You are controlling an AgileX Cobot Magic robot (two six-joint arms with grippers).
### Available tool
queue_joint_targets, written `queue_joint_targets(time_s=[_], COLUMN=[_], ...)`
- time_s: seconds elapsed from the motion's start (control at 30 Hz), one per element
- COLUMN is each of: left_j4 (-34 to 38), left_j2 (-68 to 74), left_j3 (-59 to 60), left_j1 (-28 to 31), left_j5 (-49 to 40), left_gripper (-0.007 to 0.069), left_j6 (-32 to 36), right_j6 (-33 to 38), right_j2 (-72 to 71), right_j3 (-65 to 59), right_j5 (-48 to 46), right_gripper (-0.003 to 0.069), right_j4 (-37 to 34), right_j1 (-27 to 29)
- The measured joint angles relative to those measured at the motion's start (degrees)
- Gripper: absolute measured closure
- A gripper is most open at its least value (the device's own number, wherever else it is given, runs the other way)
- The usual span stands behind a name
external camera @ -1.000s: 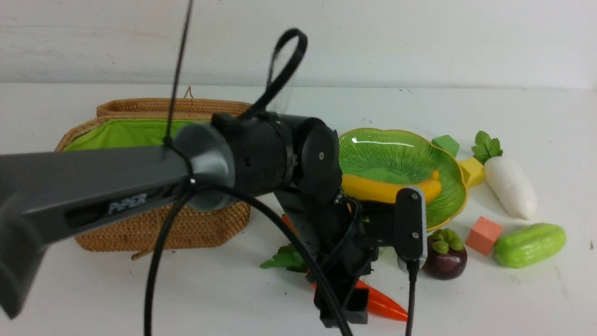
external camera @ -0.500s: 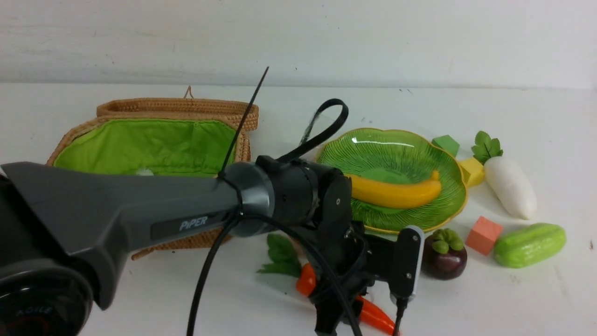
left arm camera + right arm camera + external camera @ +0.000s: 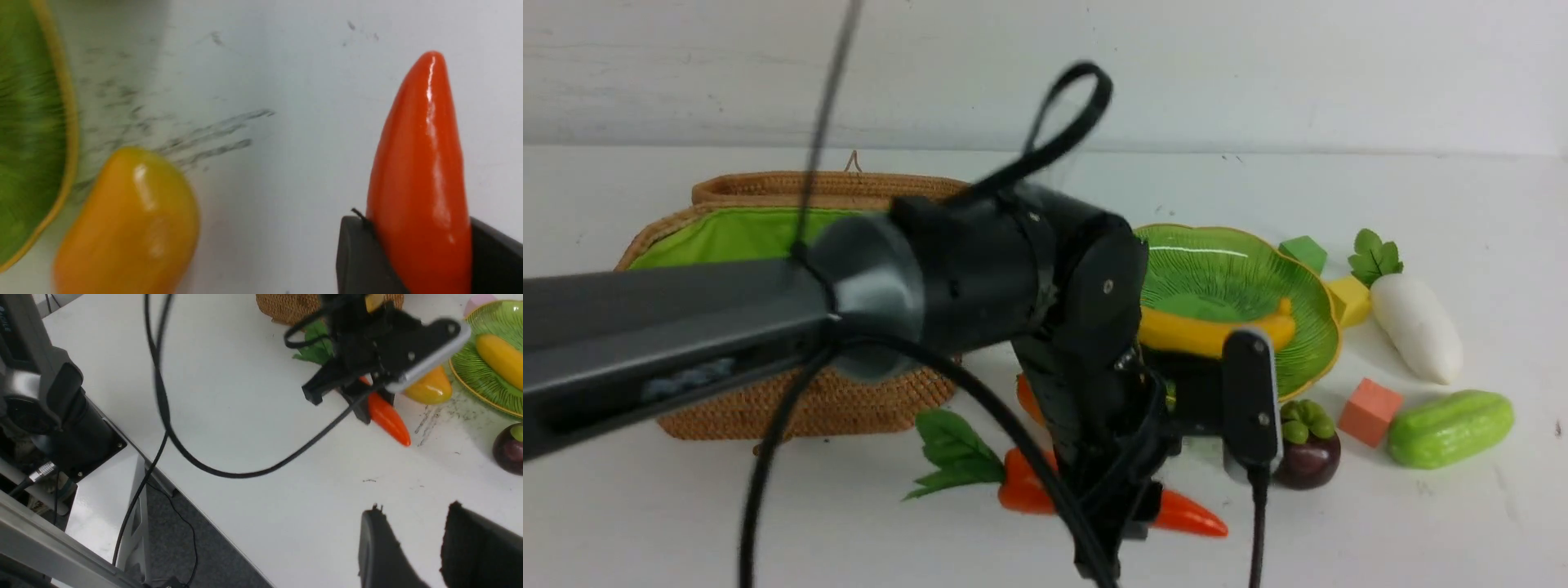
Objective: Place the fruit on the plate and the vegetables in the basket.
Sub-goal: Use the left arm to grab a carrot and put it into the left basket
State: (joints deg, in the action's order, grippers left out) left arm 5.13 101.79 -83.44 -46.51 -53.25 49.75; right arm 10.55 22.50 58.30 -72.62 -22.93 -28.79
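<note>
Front view: my left gripper (image 3: pixel 1131 514) is at lower centre, its fingers pinching the carrot (image 3: pixel 1023 492). The carrot lies crosswise, leaves to the left, tip to the right. The basket (image 3: pixel 792 404) stands at middle left, partly behind my left arm. The plate (image 3: pixel 1258 253), right of centre, holds the banana (image 3: pixel 1217 333). The mangosteen (image 3: pixel 1305 457), cucumber (image 3: pixel 1450 429) and radish (image 3: pixel 1417 327) lie on the table (image 3: pixel 1462 204) at right.

Left wrist view: at lower right, both fingers (image 3: pixel 359 261) press the carrot's flanks. The mango (image 3: pixel 130 224) lies at lower left, just beside the plate rim.

Right wrist view: my right gripper (image 3: pixel 414 516) is at lower right, fingers spread, table showing between them.
</note>
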Motion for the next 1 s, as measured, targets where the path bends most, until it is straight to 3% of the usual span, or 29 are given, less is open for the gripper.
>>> queue_joint_targets(time_s=[0.13, 0.17, 0.23, 0.47, 0.67, 0.77, 1.0], left_j4=[-11.2, -17.2, -21.5, -24.7, -25.0, -25.0, -23.7], left_j2=[-7.4, -10.7, -11.9, -8.2, -3.4, -3.2, -3.4], left_j3=[0.0, 0.0, -0.1, -0.1, 0.0, 0.0, 0.0], left_j1=[1.0, 3.8, 7.0, 20.9, 26.5, 26.8, 26.8], left_j5=[-0.6, -0.7, -0.7, 4.2, 7.5, 7.6, 7.7], left_gripper=[0.0358, 0.0358, 0.0358, 0.0358, 0.0357, 0.0288, -0.0003], left_j6=[-7.9, -10.9, -12.3, -13.1, -15.0, -16.1, -18.3], right_j6=[0.0, 0.0, 0.0, 0.0, 0.0, 0.0, 0.0], right_j2=[0.0, 0.0, 0.0, 0.0, 0.0, 0.0, 0.0], right_j3=[0.0, 0.0, 0.0, 0.0, 0.0, 0.0, 0.0], right_j5=[1.5, 5.0, 8.5, 17.9, 17.1, 16.3, 16.0], right_gripper=[0.0423, 0.0423, 0.0423, 0.0423, 0.0423, 0.0423, 0.0423], right_j4=[-0.1, -0.1, 0.0, 0.8, 0.3, -0.1, -0.7], right_j1=[0.0, 0.0, 0.0, 0.0, 0.0, 0.0, 0.0])
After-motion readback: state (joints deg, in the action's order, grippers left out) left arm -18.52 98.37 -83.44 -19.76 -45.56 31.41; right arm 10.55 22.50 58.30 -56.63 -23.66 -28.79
